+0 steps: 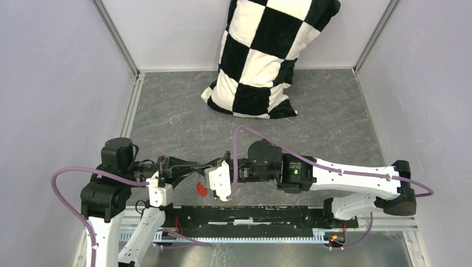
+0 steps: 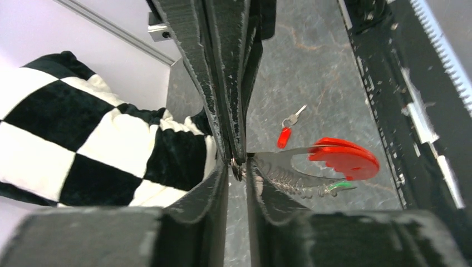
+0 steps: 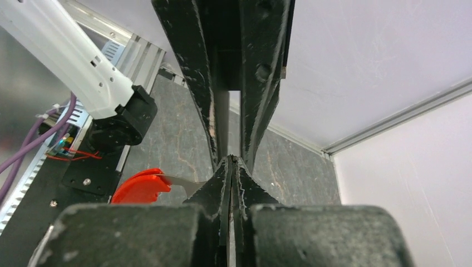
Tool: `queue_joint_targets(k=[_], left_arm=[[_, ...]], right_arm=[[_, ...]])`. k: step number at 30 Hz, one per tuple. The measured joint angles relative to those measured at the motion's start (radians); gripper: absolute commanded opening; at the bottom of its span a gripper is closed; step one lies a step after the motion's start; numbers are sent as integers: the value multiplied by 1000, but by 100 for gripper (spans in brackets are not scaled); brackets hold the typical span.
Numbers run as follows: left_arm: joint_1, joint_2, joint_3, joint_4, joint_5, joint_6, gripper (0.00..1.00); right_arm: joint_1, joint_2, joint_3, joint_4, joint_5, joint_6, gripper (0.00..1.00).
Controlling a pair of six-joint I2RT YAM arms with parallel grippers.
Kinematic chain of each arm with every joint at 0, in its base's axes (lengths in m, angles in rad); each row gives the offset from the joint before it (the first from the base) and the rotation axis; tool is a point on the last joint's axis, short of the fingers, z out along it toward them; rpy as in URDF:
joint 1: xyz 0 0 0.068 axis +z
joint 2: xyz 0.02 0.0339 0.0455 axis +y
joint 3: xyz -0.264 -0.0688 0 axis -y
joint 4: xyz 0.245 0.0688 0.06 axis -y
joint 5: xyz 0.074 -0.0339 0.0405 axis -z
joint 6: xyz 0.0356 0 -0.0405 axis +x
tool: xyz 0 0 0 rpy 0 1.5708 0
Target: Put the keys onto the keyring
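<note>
Judging the keyring (image 2: 340, 159) light and its wire slippery, you have right hand pinched shut on it.

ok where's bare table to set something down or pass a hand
Bare table left of the checkered pillow up to the left wall, and right of it; a strip in front of it. Crowded where left gripper and right gripper meet at the keyring.

Open tabletop (image 1: 183, 122) mid-cell. Checkered pillow (image 1: 259, 55) hogs the back. Up front, left arm (image 1: 111, 183) and right arm (image 1: 345, 178) meet tip to tip over the table behind the black rail (image 1: 256, 214), keyring (image 1: 201, 189) dangling there.
</note>
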Motion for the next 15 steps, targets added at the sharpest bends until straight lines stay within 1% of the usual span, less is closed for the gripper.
queue_joint_targets(k=[2,5,10,14,15], left_arm=[[0,-1,0,39,14,-68,37],[0,-7,0,97,28,-179,39],[0,-32,-9,207,55,-375,33],[0,-79,-50,338,76,-582,29],[0,-87,-57,354,79,-614,28]], right_arm=[[0,-13,-32,45,6,0,0],[-3,-71,-133,137,10,14,0],[-11,-149,-285,334,-3,74,0],[-24,-162,-366,518,-28,153,0],[-26,-161,-379,551,-30,172,0]])
